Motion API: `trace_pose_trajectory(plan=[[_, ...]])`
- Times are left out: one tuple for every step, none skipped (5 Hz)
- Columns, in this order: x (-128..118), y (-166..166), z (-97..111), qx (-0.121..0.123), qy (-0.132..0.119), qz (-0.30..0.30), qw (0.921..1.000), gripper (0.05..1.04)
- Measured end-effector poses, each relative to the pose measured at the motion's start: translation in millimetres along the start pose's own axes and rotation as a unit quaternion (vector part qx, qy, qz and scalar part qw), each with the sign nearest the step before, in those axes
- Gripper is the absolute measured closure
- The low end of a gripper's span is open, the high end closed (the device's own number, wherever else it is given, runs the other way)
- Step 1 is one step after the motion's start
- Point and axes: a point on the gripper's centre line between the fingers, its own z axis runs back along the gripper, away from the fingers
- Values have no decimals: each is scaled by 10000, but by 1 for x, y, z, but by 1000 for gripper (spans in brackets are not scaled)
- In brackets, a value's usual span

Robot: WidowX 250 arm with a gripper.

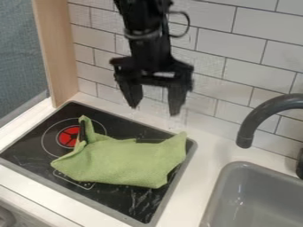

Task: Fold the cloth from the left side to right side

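- Pincer (155, 103): fingers wide apart, nothing btwn them; hangs above cooktop (137, 206), nr tiled wall (251, 62).
- Cloth (127, 162): on cooktop, rumpled, L corner sticking up nr red burner (67, 136).
- Step: prob pre-grasp, fold not done AFAICT.
- Next: drop to L edge, pinch, lift, carry over to R, release.

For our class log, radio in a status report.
Tool open, empty, above stove. Green cloth on stovetop, left corner sticking up. Nothing seen between them.
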Motion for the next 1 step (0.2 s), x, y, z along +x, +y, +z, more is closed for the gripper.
trace_pose_trajectory(plan=[[0, 0, 1, -11, -16, 15, 10000, 84]])
